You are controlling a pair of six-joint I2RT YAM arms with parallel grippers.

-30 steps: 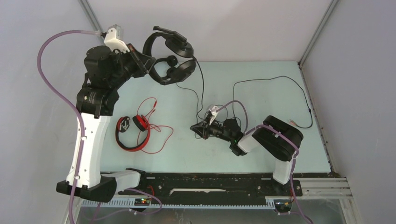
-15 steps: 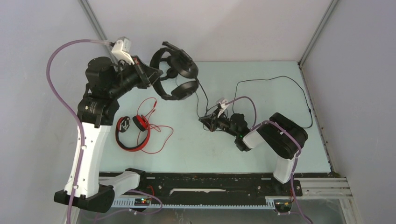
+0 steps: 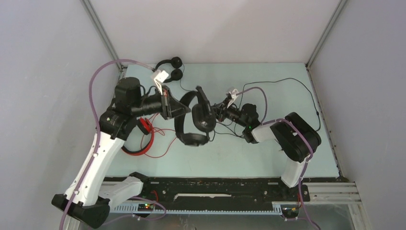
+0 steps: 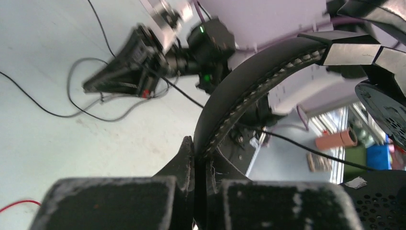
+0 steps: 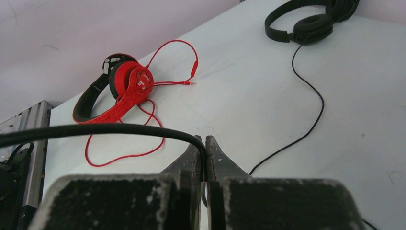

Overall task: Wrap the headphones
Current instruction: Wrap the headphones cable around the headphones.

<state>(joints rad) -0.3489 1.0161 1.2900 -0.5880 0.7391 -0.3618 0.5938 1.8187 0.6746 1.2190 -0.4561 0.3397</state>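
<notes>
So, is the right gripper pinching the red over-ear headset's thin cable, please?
No, the right gripper pinches a thin black cable; the red headset lies apart.

Left end effector [image 3: 184, 108] grips the bulky black headphones [image 3: 204, 118] by the band.

Tips facing each other, left pincer [image 3: 182, 108] clamped shut, right pincer [image 3: 219, 109] closed

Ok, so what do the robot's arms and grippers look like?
Both arms pair white shells with black joints, and a pale purple cable loops along each. The left arm has a long white link, the right arm a bulky black one. The left gripper and right gripper are black, with two tapering fingers each.
</notes>
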